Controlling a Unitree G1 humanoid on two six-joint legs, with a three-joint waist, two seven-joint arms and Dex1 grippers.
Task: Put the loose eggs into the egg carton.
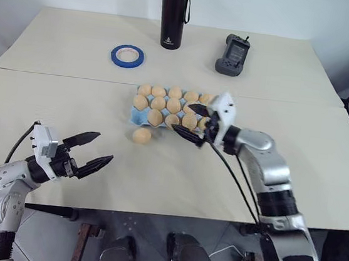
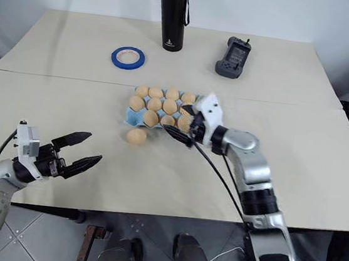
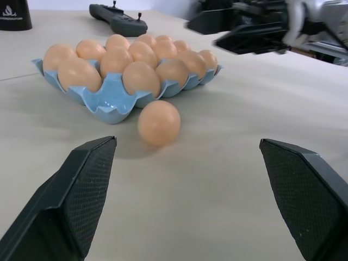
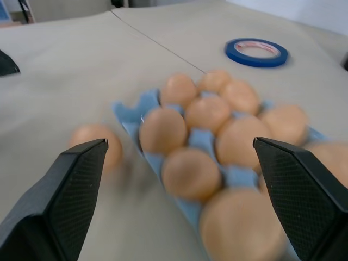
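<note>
One loose egg [image 1: 141, 135] lies on the table just in front of the egg carton's [image 1: 135, 116] near left corner, touching or almost touching it. The light blue carton holds several tan eggs, and its near left corner cup [image 3: 111, 103] shows bare blue. My right gripper [image 1: 182, 117] hovers open over the carton's near right side with nothing between its fingers. My left gripper [image 1: 104, 148] stands open, empty, low over the table to the left of the loose egg [image 3: 158, 122] and pointing toward it.
A black bottle [image 1: 172, 14] stands at the far edge of the table. A blue tape roll [image 1: 127, 54] lies behind the carton on the left and a black handheld controller [image 1: 233, 55] behind it on the right. A seam crosses the table behind the carton.
</note>
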